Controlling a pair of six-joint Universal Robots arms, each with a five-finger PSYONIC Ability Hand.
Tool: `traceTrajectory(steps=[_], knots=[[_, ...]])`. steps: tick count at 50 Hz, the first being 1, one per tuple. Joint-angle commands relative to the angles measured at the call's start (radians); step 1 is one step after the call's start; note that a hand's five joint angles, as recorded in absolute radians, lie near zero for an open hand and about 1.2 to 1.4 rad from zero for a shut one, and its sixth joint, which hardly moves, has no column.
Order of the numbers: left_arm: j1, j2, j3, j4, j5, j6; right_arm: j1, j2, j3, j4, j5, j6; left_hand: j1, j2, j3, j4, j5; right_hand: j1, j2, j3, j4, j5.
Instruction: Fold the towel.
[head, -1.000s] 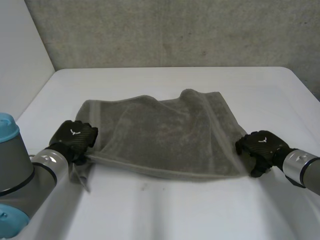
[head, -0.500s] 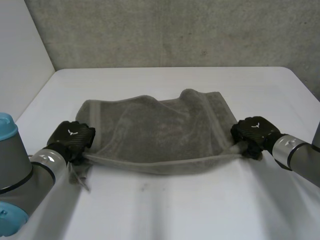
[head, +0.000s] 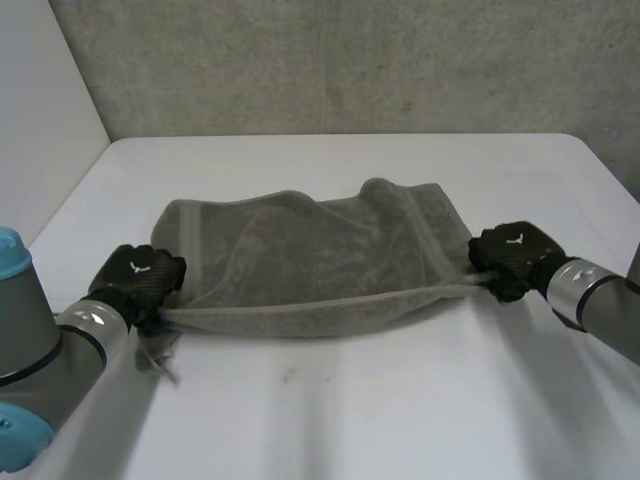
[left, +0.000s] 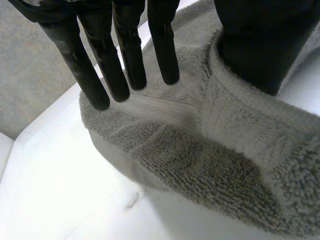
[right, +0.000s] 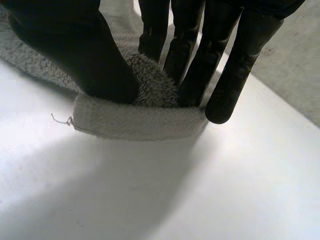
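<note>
A grey towel lies crumpled on the white table, its near edge lifted and stretched between my two hands. My left hand is at the near left corner. In the left wrist view a thick fold of the towel sits pinched between the straight fingers and the thumb. My right hand is at the near right corner. There the thumb and fingers pinch the towel's hemmed edge just above the table.
A grey wall rises behind the table and a white panel stands along its left side. Bare tabletop runs in front of the towel and beyond its far edge. My left arm is low at the near left.
My right hand closed on the near right corner and lifted it a little away from me. The towel's near edge rose and pulled taut. My left hand drew slightly back.
</note>
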Motion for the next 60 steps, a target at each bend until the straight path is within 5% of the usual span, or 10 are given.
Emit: traceTrajectory(steps=[1, 25, 27, 29, 33, 41, 49, 60], knots=[[-0.005, -0.055, -0.005, -0.002, -0.012, -0.001, -0.003, -0.096, 0.042, 0.031, 0.005, 0.001, -0.273, -0.278, -0.278, -0.283, -0.283, 0.439, 0.230, 0.219, 0.206, 0.264], [0.024, 0.029, -0.054, -0.010, -0.108, 0.008, -0.086, -0.101, 0.044, 0.061, 0.019, -0.004, -0.236, -0.240, -0.240, -0.246, -0.245, 0.439, 0.230, 0.219, 0.206, 0.264], [0.023, 0.050, -0.061, -0.011, -0.109, 0.008, -0.086, -0.101, 0.044, 0.067, 0.022, -0.004, -0.139, -0.143, -0.143, -0.149, -0.148, 0.439, 0.230, 0.219, 0.206, 0.264], [0.021, 0.092, -0.080, -0.013, -0.106, 0.008, -0.083, -0.103, 0.042, 0.081, 0.025, -0.004, 0.346, 0.341, 0.341, 0.336, 0.336, 0.439, 0.230, 0.219, 0.206, 0.264], [0.023, 0.126, -0.086, -0.014, -0.103, 0.011, -0.080, -0.110, 0.042, 0.104, 0.025, -0.005, 0.773, 0.768, 0.768, 0.763, 0.763, 0.439, 0.230, 0.219, 0.206, 0.264], [0.035, 0.252, -0.028, -0.076, -0.094, 0.044, -0.084, -0.253, 0.008, 0.266, 0.020, -0.019, 0.774, 0.770, 0.769, 0.764, 0.764, 0.439, 0.230, 0.219, 0.206, 0.264], [0.079, 0.451, 0.132, -0.160, -0.029, 0.111, -0.106, -0.489, -0.198, 0.569, 0.019, -0.099, 0.774, 0.770, 0.769, 0.764, 0.764, 0.439, 0.230, 0.219, 0.206, 0.264], [0.150, 0.403, 0.216, -0.350, 0.179, 0.110, -0.150, -0.506, -0.251, 0.775, 0.023, -0.289, 0.774, 0.770, 0.769, 0.764, 0.764, 0.439, 0.230, 0.219, 0.206, 0.264]])
